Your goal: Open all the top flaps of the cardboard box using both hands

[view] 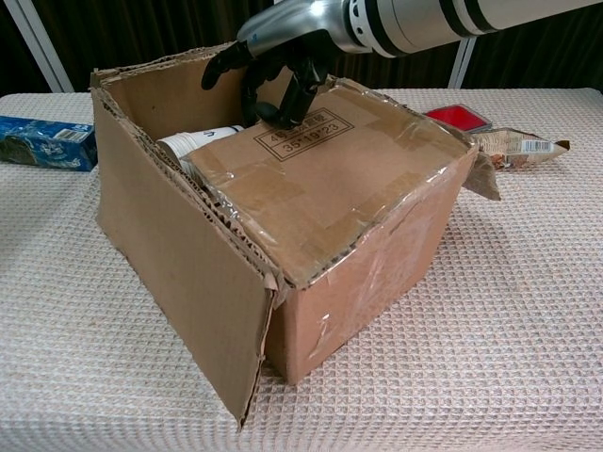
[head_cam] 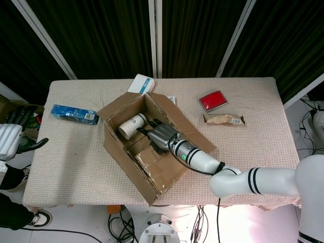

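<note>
Sitting near the middle of the cloth-covered tabletop (head_cam: pixel 253 167): the cardboard box (view: pixel 367 273), turned at an angle. Hanging down the box's near wall, one long flap (view: pixel 179 273); folding outward on the far sides, two more; lying across the opening, one short flap (view: pixel 320 188), patched with clear tape and printed with a framed stamp, the lower line reading roughly "35-19-23", the upper line too small to make out.

Reaching into the box from above, the right hand (head_cam: pixel 161 134), dark fingers (view: pixel 283 94) curling down with tips touching the far edge of that closed flap beside the stamp; clamping or merely resting — cannot tell.

Lying inside the box, beyond the closed flap, a white cylindrical container (head_cam: pixel 132 125), with a small dark mark on its side in the chest view, unreadable.

Hovering well left of the box, off the tabletop's edge, the left hand (head_cam: pixel 14 132), fingers loosely spread, holding nothing.

Lying left of the box, a blue packet (head_cam: pixel 74 114), print too small to read. Peeking from behind the box's far corner, a white-and-blue carton (head_cam: pixel 141 83). Resting right of the box, a red case (head_cam: pixel 212 100), and just in front of that a crinkled snack wrapper (head_cam: pixel 224 119) showing a barcode in the chest view.
</note>
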You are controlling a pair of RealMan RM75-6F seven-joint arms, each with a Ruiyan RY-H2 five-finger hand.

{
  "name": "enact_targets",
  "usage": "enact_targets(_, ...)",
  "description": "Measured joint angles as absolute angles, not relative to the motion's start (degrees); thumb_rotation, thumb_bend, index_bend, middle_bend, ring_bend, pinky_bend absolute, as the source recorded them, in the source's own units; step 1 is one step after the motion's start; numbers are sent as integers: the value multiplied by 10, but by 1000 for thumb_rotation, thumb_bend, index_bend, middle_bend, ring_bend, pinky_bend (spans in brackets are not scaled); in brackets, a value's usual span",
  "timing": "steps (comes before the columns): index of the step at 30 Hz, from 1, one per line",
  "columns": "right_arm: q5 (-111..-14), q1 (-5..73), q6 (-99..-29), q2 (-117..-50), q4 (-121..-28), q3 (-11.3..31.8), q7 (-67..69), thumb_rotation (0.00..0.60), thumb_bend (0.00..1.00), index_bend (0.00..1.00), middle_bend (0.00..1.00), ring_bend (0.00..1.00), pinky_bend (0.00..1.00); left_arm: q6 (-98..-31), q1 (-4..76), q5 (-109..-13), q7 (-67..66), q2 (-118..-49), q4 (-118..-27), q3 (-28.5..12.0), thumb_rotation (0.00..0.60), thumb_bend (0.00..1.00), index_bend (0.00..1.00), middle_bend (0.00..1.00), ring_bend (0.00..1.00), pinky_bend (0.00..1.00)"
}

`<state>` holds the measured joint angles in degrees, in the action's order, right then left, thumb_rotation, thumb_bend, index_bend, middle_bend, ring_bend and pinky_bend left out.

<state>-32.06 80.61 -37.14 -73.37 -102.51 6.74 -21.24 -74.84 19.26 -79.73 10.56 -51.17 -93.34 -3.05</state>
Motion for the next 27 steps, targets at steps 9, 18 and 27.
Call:
enact_targets(9, -333, 799, -401, -708, -1068, 78, -200, 600, 693, 0, 667, 98, 0, -736, 176, -802, 120, -530, -915, -20, 0, 0, 0, 79, 0, 106)
enact_targets(18, -358, 778, -402, -637, -1129, 102, -164, 600, 723, 0, 712, 146, 0, -730, 174, -806, 115, -535, -919, -26, 0, 0, 0, 79, 0, 106)
enact_targets(27, -417, 731, -393, -530, -1214, 133, -111, 600, 688, 0, 705, 148, 0, -718, 174, -803, 101, -536, -927, -29, 0, 0, 0, 79, 0, 107)
